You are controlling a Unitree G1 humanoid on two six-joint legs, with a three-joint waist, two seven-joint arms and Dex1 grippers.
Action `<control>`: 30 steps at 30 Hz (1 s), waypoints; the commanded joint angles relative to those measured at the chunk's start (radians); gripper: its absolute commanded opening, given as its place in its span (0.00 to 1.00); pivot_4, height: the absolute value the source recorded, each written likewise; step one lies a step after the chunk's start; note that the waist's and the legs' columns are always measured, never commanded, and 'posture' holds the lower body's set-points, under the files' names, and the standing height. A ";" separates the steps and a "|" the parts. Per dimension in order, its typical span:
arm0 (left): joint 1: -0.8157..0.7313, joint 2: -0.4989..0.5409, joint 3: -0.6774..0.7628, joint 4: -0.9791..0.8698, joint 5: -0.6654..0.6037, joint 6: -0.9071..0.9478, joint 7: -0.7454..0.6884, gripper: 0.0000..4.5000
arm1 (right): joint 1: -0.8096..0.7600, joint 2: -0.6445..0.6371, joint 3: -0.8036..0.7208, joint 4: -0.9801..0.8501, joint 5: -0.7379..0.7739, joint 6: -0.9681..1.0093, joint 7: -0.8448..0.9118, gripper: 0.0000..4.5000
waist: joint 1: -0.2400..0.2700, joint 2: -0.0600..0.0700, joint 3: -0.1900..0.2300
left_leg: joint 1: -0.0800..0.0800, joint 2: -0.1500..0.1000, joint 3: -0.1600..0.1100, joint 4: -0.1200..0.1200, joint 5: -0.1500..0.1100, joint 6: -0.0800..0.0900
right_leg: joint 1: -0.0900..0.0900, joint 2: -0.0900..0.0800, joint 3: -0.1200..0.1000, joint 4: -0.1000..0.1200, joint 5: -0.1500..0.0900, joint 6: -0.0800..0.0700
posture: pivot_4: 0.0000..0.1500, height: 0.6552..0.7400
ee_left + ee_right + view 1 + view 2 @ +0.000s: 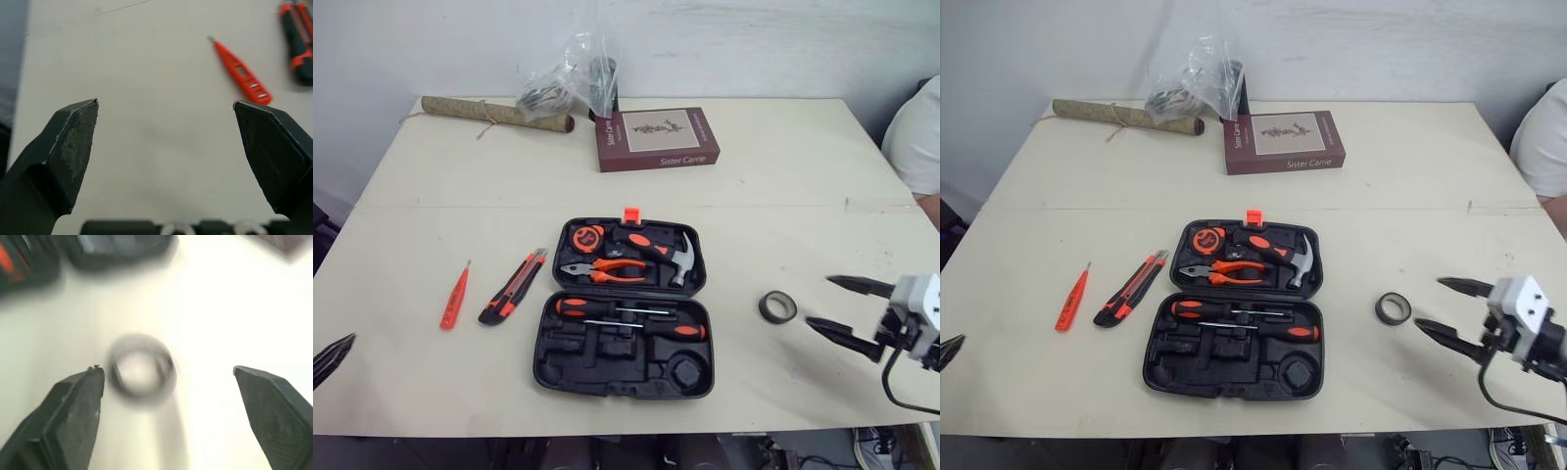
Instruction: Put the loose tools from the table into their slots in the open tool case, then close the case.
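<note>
We log right gripper (819, 301) spread wide, holding nothing. Tape roll (777, 306) lies flat on the table (783, 176) just ahead of its fingertips, toward the open tool case (541, 364). Left gripper (166, 103) likewise spread, empty.

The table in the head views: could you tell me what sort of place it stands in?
Probably a plain indoor workroom or test room: a cream table against a white wall, an open tool case, and a person at its edge.

Tape roll (116, 374) blurred; person (915, 137) edge-cropped
</note>
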State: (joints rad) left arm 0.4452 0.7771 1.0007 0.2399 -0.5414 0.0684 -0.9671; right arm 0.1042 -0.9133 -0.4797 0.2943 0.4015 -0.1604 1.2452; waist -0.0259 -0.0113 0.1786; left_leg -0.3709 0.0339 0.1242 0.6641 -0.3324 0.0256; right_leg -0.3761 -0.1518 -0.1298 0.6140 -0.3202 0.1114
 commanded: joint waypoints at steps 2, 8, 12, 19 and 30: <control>0.024 0.020 0.066 0.132 0.018 -0.070 0.022 1.00 | 0.019 -0.053 -0.113 0.238 -0.026 -0.141 -0.018 0.98 | -0.002 0.001 0.001 | 0.000 0.000 0.000 0.000 -0.001 -0.001 | -0.001 -0.001 0.001 0.000 0.000 0.000 | 1.00 1.00; 0.014 -0.015 0.003 0.000 -0.017 -0.002 0.030 1.00 | -0.013 0.013 -0.076 0.172 0.041 -0.164 0.018 0.98 | -0.006 0.003 0.001 | 0.001 0.005 -0.002 -0.001 -0.006 -0.005 | 0.000 0.001 0.006 -0.001 0.000 -0.003 | 1.00 1.00; -0.017 -0.026 -0.057 -0.209 -0.059 0.157 0.121 1.00 | -0.063 0.096 -0.006 -0.015 0.152 -0.071 0.060 0.98 | -0.004 0.003 0.002 | 0.001 0.005 -0.001 -0.001 -0.003 -0.010 | 0.000 0.002 0.008 0.000 0.000 -0.003 | 1.00 1.00; -0.083 -0.108 -0.180 -0.627 -0.175 0.549 0.504 1.00 | -0.144 0.254 0.155 -0.385 0.291 0.042 0.025 0.98 | 0.000 0.004 0.002 | 0.000 0.005 -0.002 -0.001 0.001 -0.007 | 0.000 0.002 0.008 0.000 0.000 -0.003 | 1.00 1.00; -0.204 -0.293 -0.406 -0.731 -0.055 0.678 0.830 1.00 | -0.229 0.346 0.276 -0.470 0.290 0.048 0.039 0.98 | 0.003 0.003 0.002 | 0.000 0.004 -0.001 0.000 0.001 -0.006 | 0.000 0.004 0.009 0.005 0.000 -0.002 | 1.00 1.00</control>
State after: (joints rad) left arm 0.2570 0.4840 0.6209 -0.4655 -0.6323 0.7516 -0.1653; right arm -0.1144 -0.5564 -0.1990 -0.1785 0.6879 -0.1005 1.2585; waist -0.0224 -0.0081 0.1805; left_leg -0.3705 0.0372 0.1233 0.6643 -0.3311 0.0193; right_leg -0.3758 -0.1477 -0.1212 0.6192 -0.3197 0.1090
